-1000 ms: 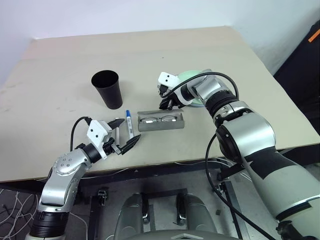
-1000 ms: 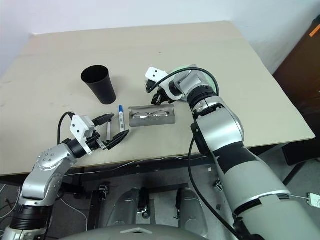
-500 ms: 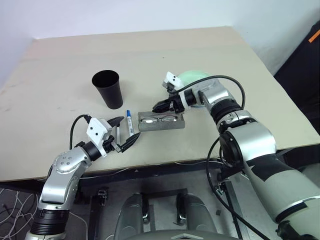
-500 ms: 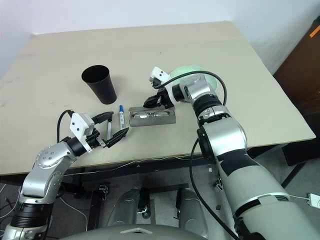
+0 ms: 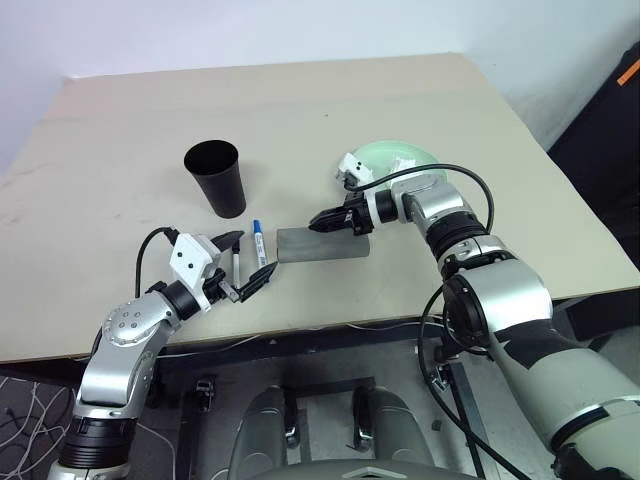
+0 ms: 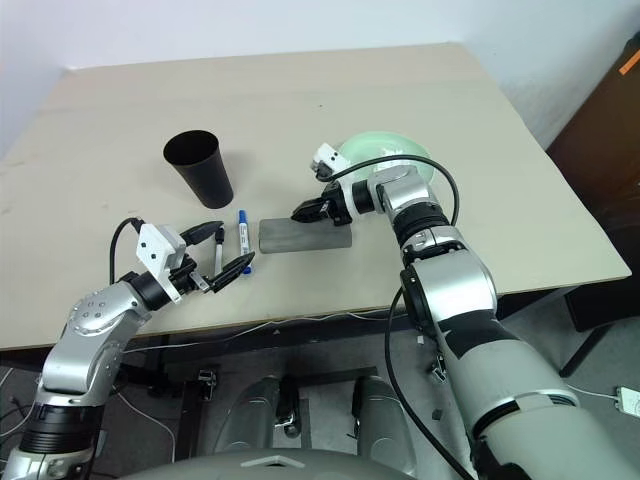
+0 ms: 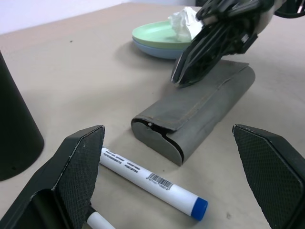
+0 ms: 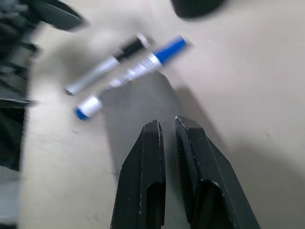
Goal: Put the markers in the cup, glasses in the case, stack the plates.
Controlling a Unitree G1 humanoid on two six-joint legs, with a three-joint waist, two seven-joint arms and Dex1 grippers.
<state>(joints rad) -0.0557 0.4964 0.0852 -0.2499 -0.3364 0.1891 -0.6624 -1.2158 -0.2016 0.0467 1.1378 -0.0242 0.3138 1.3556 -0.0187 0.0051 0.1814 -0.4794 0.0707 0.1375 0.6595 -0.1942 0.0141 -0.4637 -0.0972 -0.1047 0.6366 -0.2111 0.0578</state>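
The grey case (image 5: 322,243) lies closed at the table's middle, so the glasses are hidden. My right gripper (image 5: 316,222) is shut, its tips resting on the case lid (image 7: 195,112). Two markers lie just left of the case: the blue-capped one (image 5: 259,243) and the dark-ended one (image 5: 236,262). My left gripper (image 5: 252,260) stands open and level near the front edge, its fingers (image 7: 76,167) on either side of the markers' near ends. The black cup (image 5: 218,177) stands upright behind them. A mint plate (image 5: 395,155) sits on a light blue plate (image 7: 157,49).
A crumpled white tissue (image 7: 186,21) lies on the mint plate. The beige table (image 5: 120,120) has open room at the left and back. The table's front edge runs just below my left gripper.
The case lid was open with the glasses showing inside; it is now shut. My right gripper shifted a little, onto the lid. The left arm held still.
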